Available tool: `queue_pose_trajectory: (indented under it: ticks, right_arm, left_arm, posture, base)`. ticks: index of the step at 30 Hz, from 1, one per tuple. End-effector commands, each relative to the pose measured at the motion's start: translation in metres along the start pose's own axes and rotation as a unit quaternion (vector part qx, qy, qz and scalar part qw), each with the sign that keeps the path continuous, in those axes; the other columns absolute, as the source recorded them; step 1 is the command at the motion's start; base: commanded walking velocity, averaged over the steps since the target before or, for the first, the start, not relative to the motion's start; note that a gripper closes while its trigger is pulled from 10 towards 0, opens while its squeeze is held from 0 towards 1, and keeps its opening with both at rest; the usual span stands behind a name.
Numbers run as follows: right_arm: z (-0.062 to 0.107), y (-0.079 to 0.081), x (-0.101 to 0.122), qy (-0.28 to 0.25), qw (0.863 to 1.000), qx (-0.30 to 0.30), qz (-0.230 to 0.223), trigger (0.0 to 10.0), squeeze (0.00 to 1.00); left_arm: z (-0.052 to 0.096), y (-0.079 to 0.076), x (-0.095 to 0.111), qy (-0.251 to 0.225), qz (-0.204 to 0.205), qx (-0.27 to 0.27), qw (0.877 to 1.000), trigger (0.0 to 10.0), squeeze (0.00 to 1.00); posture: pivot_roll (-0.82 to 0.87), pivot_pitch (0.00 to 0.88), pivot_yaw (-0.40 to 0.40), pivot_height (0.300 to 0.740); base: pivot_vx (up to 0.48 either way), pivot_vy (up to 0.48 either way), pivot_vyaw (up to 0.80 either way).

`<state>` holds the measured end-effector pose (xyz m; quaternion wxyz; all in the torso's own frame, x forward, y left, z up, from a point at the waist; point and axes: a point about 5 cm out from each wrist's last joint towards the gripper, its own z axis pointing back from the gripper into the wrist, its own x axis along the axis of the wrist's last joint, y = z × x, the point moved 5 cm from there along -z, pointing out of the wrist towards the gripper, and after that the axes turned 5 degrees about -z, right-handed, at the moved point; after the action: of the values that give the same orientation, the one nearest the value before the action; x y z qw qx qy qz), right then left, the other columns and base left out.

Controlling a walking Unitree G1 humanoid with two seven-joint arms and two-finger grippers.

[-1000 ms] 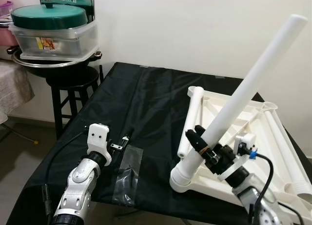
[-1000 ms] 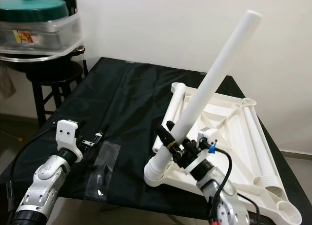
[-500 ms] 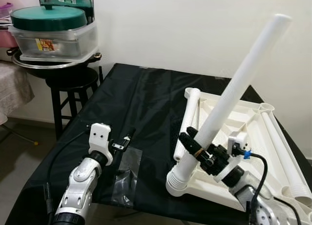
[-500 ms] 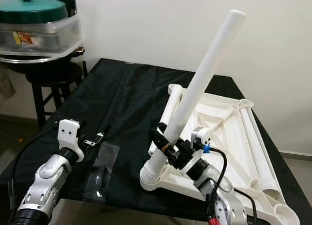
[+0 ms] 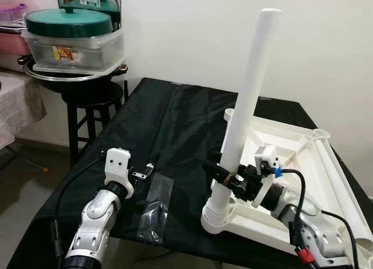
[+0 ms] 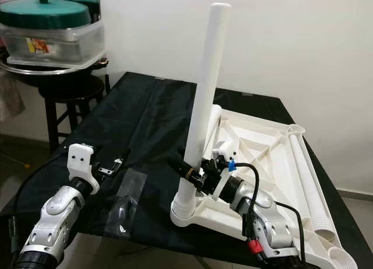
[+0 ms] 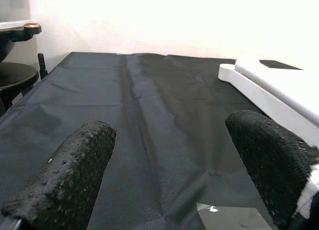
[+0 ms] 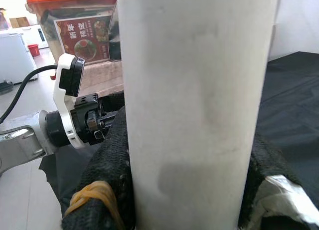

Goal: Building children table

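Gripping the white leg [image 5: 247, 91] low down with my right gripper [image 5: 223, 174], both fingers clamped on it, one each side. It stands nearly upright, its ribbed foot in the near corner socket of the upturned tabletop [image 5: 303, 158], just below my grip. My wrist camera is mostly blocked by the leg, so I can't make out the socket from there, and the tabletop's near right corner is cut off at the frame edge. Another leg [image 5: 338, 178] lies along the tabletop's right rim, well away from my fingers. Left of my grip there's plenty of bare black cloth [image 5: 175, 117]; a clear plastic bag [image 5: 152, 202] lies near the front edge. My left gripper [image 5: 150, 166] hovers over that cloth, fingers [image 7: 75, 175] spread wide, holding nothing. A stool [image 5: 87, 105] with a lidded tub [image 5: 73, 38] stands past the table's left edge.
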<state>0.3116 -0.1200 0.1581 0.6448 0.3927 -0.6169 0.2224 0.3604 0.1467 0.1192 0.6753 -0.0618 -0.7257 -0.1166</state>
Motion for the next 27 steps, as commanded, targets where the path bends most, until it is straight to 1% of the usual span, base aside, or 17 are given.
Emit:
queue_pose_trajectory:
  ticks: [1, 5, 7, 10, 11, 12, 13, 14, 17, 18, 19, 21, 23, 24, 25, 26, 27]
  right_arm:
    - [0.010, -0.008, -0.050, 0.086, 0.995, -0.036, -0.040, 10.0, 0.00]
    - [0.010, -0.008, -0.050, 0.086, 0.995, -0.036, -0.040, 10.0, 0.00]
    - [0.016, -0.014, -0.053, 0.081, 0.993, -0.079, -0.029, 10.0, 0.00]
    - [0.016, -0.018, -0.053, 0.081, 0.992, -0.099, -0.023, 10.0, 0.00]
    - [0.016, -0.029, -0.054, 0.083, 0.985, -0.154, -0.010, 10.0, 0.00]
    - [0.016, -0.029, -0.054, 0.083, 0.985, -0.154, -0.010, 10.0, 0.00]
    - [0.018, -0.043, -0.053, 0.076, 0.972, -0.221, -0.010, 10.0, 0.00]
    - [0.018, -0.043, -0.053, 0.076, 0.972, -0.221, -0.010, 10.0, 0.00]
    - [0.027, -0.068, -0.045, 0.039, 0.936, -0.349, -0.021, 10.0, 0.00]
    - [0.027, -0.068, -0.045, 0.039, 0.936, -0.349, -0.021, 10.0, 0.00]
    - [0.030, -0.071, -0.043, 0.029, 0.928, -0.370, -0.023, 10.0, 0.00]
    - [0.032, -0.071, -0.043, 0.026, 0.922, -0.387, -0.015, 10.0, 0.00]
    - [0.032, -0.071, -0.043, 0.026, 0.922, -0.387, -0.015, 10.0, 0.00]
    - [0.034, -0.070, -0.045, 0.023, 0.914, -0.406, -0.011, 10.0, 0.00]
    - [0.034, -0.070, -0.045, 0.023, 0.914, -0.406, -0.011, 10.0, 0.00]
    - [0.037, -0.069, -0.046, 0.022, 0.904, -0.426, 0.003, 10.0, 0.00]
    - [0.037, -0.069, -0.046, 0.022, 0.904, -0.426, 0.003, 10.0, 0.00]
  left_arm:
    - [0.003, -0.001, -0.003, 0.003, -0.002, 0.000, 1.000, 10.0, 0.00]
    - [0.003, -0.001, -0.003, 0.003, -0.002, 0.000, 1.000, 10.0, 0.00]
    - [0.001, -0.003, -0.003, 0.004, -0.002, -0.003, 1.000, 10.0, 0.00]
    - [0.000, -0.003, -0.003, 0.004, -0.002, -0.004, 1.000, 10.0, 0.00]
    - [0.000, -0.004, -0.003, 0.005, -0.001, -0.005, 1.000, 10.0, 0.00]
    - [0.000, -0.004, -0.003, 0.005, -0.001, -0.005, 1.000, 10.0, 0.00]
    - [0.000, -0.004, -0.004, 0.006, -0.001, -0.006, 1.000, 10.0, 0.00]
    - [0.000, -0.004, -0.004, 0.006, -0.001, -0.006, 1.000, 10.0, 0.00]
    - [0.001, -0.005, -0.005, 0.007, -0.001, -0.008, 1.000, 10.0, 0.00]
    - [0.001, -0.005, -0.005, 0.007, -0.001, -0.008, 1.000, 10.0, 0.00]
    - [0.001, -0.005, -0.005, 0.007, -0.001, -0.008, 1.000, 10.0, 0.00]
    - [0.001, -0.005, -0.005, 0.008, -0.001, -0.008, 1.000, 10.0, 0.00]
    - [0.001, -0.005, -0.005, 0.008, -0.001, -0.008, 1.000, 10.0, 0.00]
    - [0.001, -0.004, -0.005, 0.008, -0.002, -0.007, 1.000, 10.0, 0.00]
    - [0.001, -0.004, -0.005, 0.008, -0.002, -0.007, 1.000, 10.0, 0.00]
    - [0.002, -0.002, -0.006, 0.008, -0.003, -0.007, 1.000, 10.0, 0.00]
    - [0.002, -0.002, -0.006, 0.008, -0.003, -0.007, 1.000, 10.0, 0.00]
  posture:
    - [0.05, 0.000, -0.108, 0.740]
    - [0.05, 0.000, -0.108, 0.740]
    - [0.04, 0.000, -0.098, 0.740]
    - [0.04, 0.000, -0.095, 0.740]
    - [0.04, 0.000, -0.091, 0.740]
    - [0.04, 0.000, -0.091, 0.740]
    - [0.04, 0.000, -0.091, 0.740]
    - [0.04, 0.000, -0.091, 0.740]
    - [0.03, 0.000, -0.085, 0.740]
    - [0.03, 0.000, -0.085, 0.740]
    - [0.03, 0.000, -0.085, 0.740]
    - [0.03, 0.000, -0.085, 0.740]
    - [0.03, 0.000, -0.085, 0.740]
    - [0.03, 0.000, -0.085, 0.740]
    - [0.03, 0.000, -0.085, 0.740]
    - [0.03, 0.000, -0.086, 0.740]
    - [0.03, 0.000, -0.086, 0.740]
  base:
    - [0.000, 0.000, 0.00]
    - [0.000, 0.000, 0.00]
    - [0.000, 0.000, 0.00]
    - [0.000, 0.000, 0.00]
    - [0.000, 0.000, 0.00]
    - [0.000, 0.000, 0.00]
    - [0.000, 0.000, 0.00]
    - [0.000, 0.000, 0.00]
    - [0.000, 0.000, 0.00]
    - [0.000, 0.000, 0.00]
    - [0.000, 0.000, 0.00]
    - [0.000, 0.000, 0.00]
    - [0.000, 0.000, 0.00]
    - [0.000, 0.000, 0.00]
    - [0.000, 0.000, 0.00]
    - [0.000, 0.000, 0.00]
    - [0.000, 0.000, 0.00]
